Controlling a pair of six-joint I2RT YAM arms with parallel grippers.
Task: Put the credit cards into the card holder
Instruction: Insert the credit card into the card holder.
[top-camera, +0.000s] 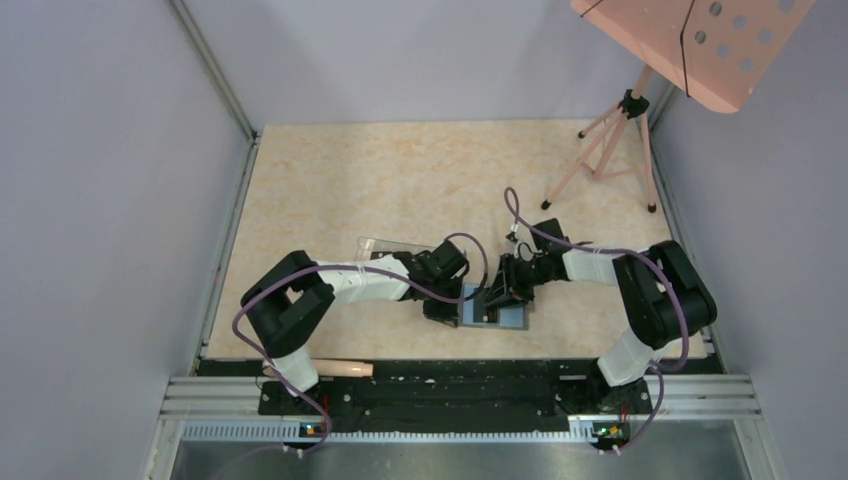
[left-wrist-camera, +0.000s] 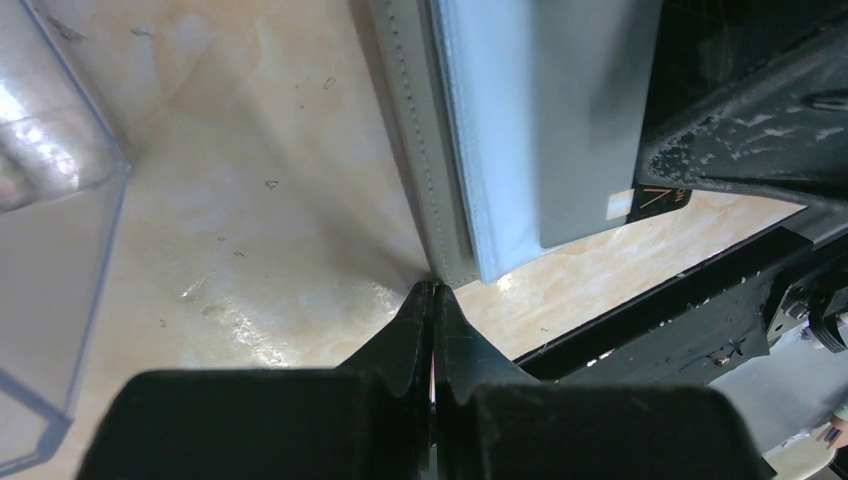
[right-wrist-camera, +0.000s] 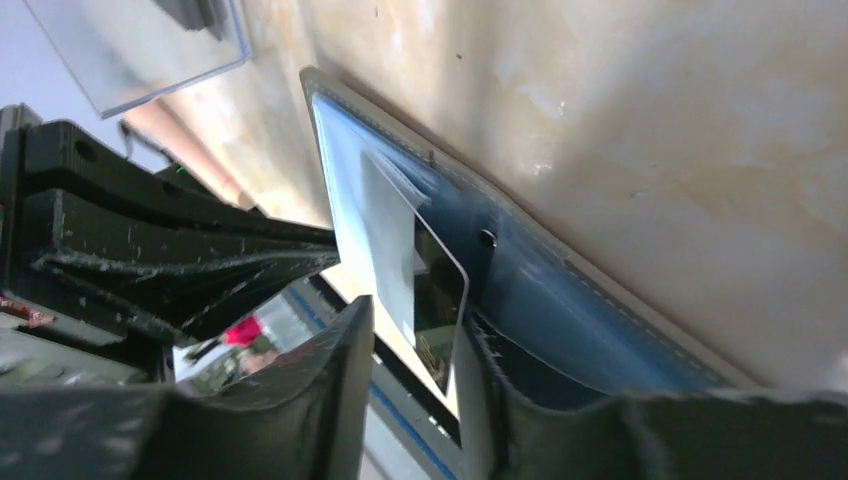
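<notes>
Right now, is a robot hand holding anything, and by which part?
The left hand is shut on nothing. One end of a credit card sits between the right hand's fingers, but they look parted, probably not gripping.

Place: a robot test cell in a lab.
Walls: plain gray panels (top-camera: 100, 200) close in the bench (top-camera: 400, 170).
Near edge: left arm (top-camera: 350, 283) and right arm (top-camera: 650, 290) bolted to metal rails (top-camera: 200, 400).
Far right corner: a tripod (top-camera: 630, 103) under a pink perforated board (top-camera: 700, 40).

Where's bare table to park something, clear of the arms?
Far half of the table, between clear box and back wall, out to the tripod. Crowded: left gripper and right gripper at the card holder.
</notes>
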